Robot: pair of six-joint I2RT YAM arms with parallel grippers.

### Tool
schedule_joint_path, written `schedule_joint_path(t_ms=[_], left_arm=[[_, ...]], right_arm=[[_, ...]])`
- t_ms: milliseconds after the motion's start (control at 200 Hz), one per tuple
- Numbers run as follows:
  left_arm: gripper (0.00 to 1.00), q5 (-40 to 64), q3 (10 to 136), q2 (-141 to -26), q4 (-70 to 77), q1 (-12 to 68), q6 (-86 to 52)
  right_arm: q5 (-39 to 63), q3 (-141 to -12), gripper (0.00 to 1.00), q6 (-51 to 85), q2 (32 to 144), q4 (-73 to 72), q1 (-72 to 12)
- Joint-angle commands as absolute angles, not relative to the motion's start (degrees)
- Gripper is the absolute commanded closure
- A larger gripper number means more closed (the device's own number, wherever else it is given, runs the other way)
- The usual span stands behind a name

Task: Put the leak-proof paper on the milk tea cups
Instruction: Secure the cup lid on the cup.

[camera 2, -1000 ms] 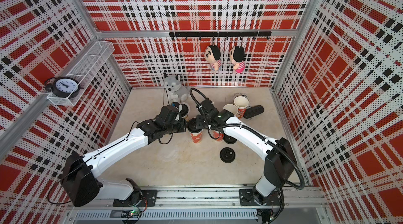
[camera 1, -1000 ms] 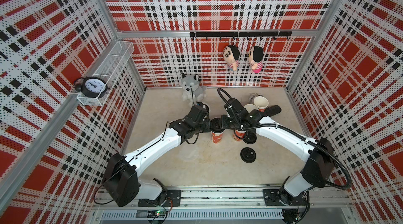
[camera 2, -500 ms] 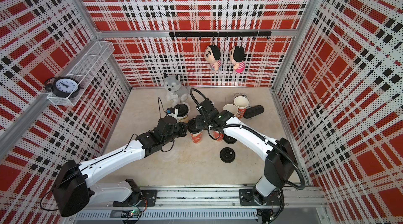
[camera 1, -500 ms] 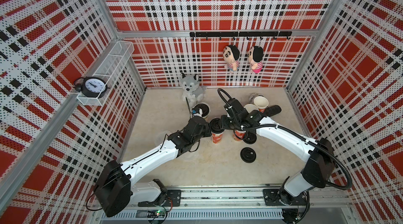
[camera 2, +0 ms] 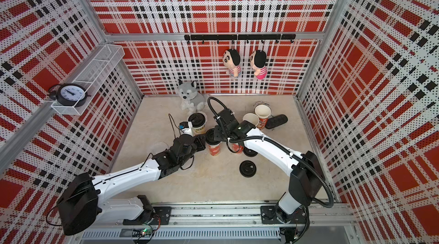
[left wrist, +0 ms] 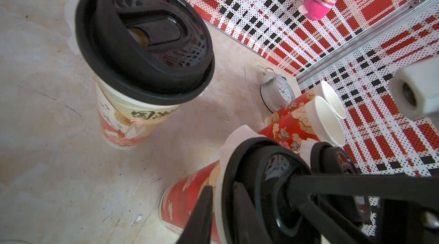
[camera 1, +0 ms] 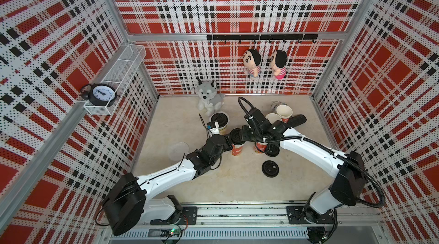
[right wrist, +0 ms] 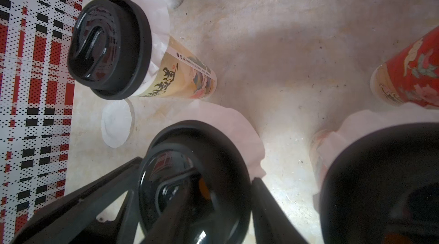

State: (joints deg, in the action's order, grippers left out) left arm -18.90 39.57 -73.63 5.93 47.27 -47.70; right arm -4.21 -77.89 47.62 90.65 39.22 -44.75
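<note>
— How is the left hand (left wrist: 222, 188) set?

— Its fingers (left wrist: 202, 212) are drawn close together over the rim of the black lid (left wrist: 273, 166) on a red cup (left wrist: 183, 197). One is laid outside against the cup wall, the other on the lid's top. The rim appears to be nipped between them, though that corner of the wrist view is blurred.

— And the right hand (right wrist: 197, 170)?

— It is held part open over the same lid from the opposite side, one finger over its top and the other by its edge.

— Where is the leak-proof paper (right wrist: 240, 131) found?

— A sheet is trapped under that lid, its crinkled edge spread around the cup's mouth. One is likewise seen under the lid of the cream cup (right wrist: 185, 74), nearer the back wall. Another is seen under the lid of a second red cup (camera 1: 260, 146), just beside the first and below the right arm. One spare sheet (camera 1: 178, 151) is seen flat on the desk (camera 1: 237, 183), near the left arm.

— What else is shown?

— Two open cups (camera 1: 283, 112) are stood uncovered, side by side, further back on the right. Two loose lids (camera 1: 270, 168) are laid on the desk near the right arm. A plush husky (camera 1: 209, 95) is propped at the back wall.
</note>
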Motion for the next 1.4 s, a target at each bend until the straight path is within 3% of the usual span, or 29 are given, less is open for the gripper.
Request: schedule_joint_path(t_ms=[0, 326, 777, 1092, 1393], left_arm=[[0.79, -9.58, 36.12, -79.00, -11.93, 50.62, -46.69], [0.70, -15.95, 50.59, -76.43, -25.18, 49.09, -41.45], [0.62, -15.40, 67.03, -76.47, -31.22, 40.67, -31.54], [0.62, -13.98, 68.08, -75.46, -31.38, 39.03, -30.29], [0.62, -13.57, 66.77, -74.13, -31.45, 37.97, -30.33]], right_arm=[[-3.78, -74.36, 0.57, 47.89, 92.74, 48.60, -45.84], [-3.61, -74.68, 0.57, 48.00, 92.57, 47.95, -45.88], [-3.24, -78.68, 0.57, 47.24, 94.89, 48.48, -46.15], [-5.61, -88.41, 0.53, 44.74, 96.41, 52.87, -46.19], [-7.22, -99.83, 0.39, 41.62, 99.52, 56.86, -46.14]])
